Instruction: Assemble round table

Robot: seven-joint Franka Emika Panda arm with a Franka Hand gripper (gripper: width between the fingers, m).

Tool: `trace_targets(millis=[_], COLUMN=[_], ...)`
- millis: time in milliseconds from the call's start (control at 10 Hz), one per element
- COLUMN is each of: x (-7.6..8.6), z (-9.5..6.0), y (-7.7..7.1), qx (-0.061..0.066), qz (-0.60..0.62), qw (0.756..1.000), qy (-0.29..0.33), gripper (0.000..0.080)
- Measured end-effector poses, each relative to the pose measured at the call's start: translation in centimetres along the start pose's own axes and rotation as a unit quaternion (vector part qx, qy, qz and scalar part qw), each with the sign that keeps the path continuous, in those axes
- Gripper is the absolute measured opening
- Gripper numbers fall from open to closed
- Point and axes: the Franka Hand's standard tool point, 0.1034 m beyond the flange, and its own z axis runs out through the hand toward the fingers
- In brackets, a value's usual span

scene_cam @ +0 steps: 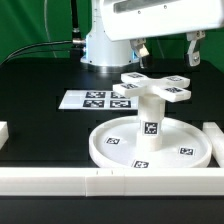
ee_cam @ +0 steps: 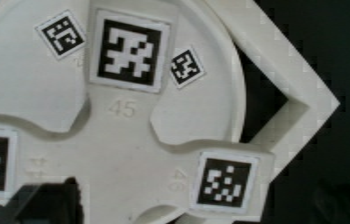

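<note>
Near edge: we see a long white rail [scene_cam: 60, 181] running along the front of the black surface [scene_cam: 40, 115]. The round disc [scene_cam: 125, 156] lies just behind it; we cannot tell whether they touch.
Right edge: a second rail [scene_cam: 214, 140] stands just beside the disc's rim on the exterior view's right.
Left edge: a short white piece [scene_cam: 3, 133] sits at the exterior view's left, well apart from the disc.
Open room: bare surface lies between that piece and the disc.
Disc: flat, rim up.
Cylinder [scene_cam: 148, 112]: upright in the disc's middle.
Cross-shaped piece [scene_cam: 153, 88]: resting on top of the cylinder, tags up. We see it close in the wrist view [ee_cam: 145, 120].
Marker board [scene_cam: 90, 98]: flat behind the disc, toward the exterior view's left.
End effector [scene_cam: 168, 50]: above the cross-shaped piece and apart from it. Its fingers are spread wide and we see nothing in its grasp.
</note>
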Motion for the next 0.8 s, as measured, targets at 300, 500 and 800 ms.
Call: trace_targets(millis=[300, 500, 800], x=[-0.4, -1.0, -1.2], z=[0.0, 0.2, 0.7], y=[-0.6, -1.1, -1.3], qx=[-0.04, -0.059, -0.07], qz=[-0.226, -0.33, -0.438], qw=[0.973, 0.942, 0.896], qy=[0.015, 0.009, -0.002], gripper=[0.0649, 0.0649, 0.0649])
